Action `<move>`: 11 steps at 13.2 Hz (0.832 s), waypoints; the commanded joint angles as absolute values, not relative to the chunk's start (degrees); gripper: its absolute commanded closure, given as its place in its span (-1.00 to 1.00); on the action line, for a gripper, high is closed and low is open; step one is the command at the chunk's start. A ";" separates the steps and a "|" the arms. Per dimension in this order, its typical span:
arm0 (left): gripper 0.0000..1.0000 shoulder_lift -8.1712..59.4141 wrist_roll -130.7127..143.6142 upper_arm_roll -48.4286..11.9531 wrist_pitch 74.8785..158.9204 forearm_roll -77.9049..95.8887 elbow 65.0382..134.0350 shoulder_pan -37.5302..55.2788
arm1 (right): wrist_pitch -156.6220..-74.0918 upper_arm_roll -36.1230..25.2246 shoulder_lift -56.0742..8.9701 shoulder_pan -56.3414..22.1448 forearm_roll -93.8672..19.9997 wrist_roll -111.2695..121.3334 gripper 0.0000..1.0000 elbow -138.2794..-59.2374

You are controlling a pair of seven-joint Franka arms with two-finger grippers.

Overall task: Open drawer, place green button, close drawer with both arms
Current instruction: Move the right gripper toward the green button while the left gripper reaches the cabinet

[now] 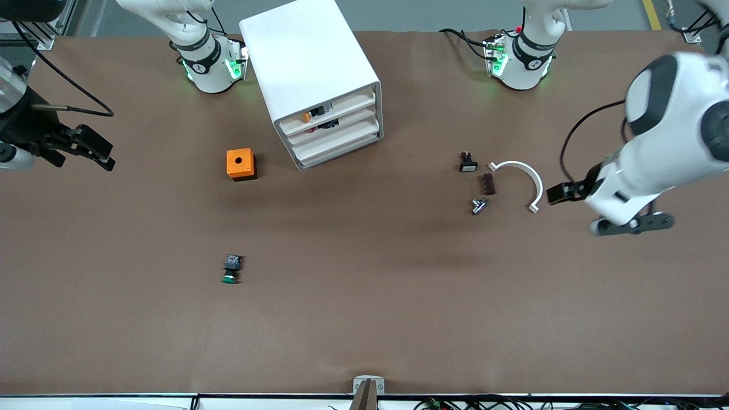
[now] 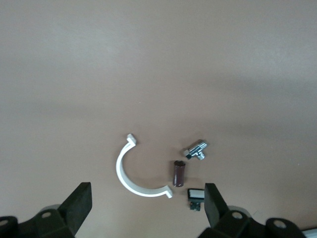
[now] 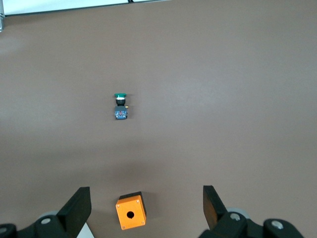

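Note:
The button [image 1: 230, 270], green cap on a black body, lies on its side on the table, nearer the front camera than the orange box; it also shows in the right wrist view [image 3: 120, 105]. The white drawer cabinet [image 1: 319, 80] stands between the arm bases, its drawer fronts [image 1: 336, 130] pushed in. My right gripper [image 1: 91, 151] is open and empty, up in the air over the right arm's end of the table; its own view [image 3: 144, 203] shows it above the orange box. My left gripper [image 1: 564, 192] is open and empty, high over the small parts; its own view [image 2: 147, 201] shows the same.
An orange box with a hole [image 1: 241, 164] [image 3: 131, 210] sits beside the cabinet. Toward the left arm's end lie a white arc piece [image 1: 521, 176] [image 2: 130, 173], a black button with a white face [image 1: 467, 163] [image 2: 196, 194], a brown piece [image 1: 488, 184] [image 2: 179, 172] and a metal fitting [image 1: 479, 205] [image 2: 196, 149].

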State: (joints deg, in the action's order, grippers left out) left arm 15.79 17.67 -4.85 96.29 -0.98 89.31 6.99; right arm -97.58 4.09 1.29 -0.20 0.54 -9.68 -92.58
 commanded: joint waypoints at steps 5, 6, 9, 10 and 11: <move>-0.99 31.36 32.73 -5.01 98.69 0.60 81.56 14.93 | -103.17 4.13 -9.91 -2.89 -3.69 -3.60 -1.00 -91.50; -0.99 32.77 36.70 -5.01 100.01 2.09 81.56 16.77 | -104.31 4.13 -12.02 -3.07 -3.69 -3.86 -1.00 -91.32; -0.99 37.43 50.06 -5.01 102.47 7.09 80.86 21.87 | -110.11 4.22 -17.73 -5.01 -4.04 -8.14 -1.00 -91.49; -0.99 38.57 53.93 -4.92 103.26 9.38 80.86 24.23 | -112.48 4.22 -20.28 -5.53 -3.96 -12.52 -1.00 -91.49; -0.99 39.37 57.62 -4.92 104.23 10.54 80.86 26.00 | -114.68 4.22 -22.65 -5.97 -3.96 -15.44 -1.00 -91.67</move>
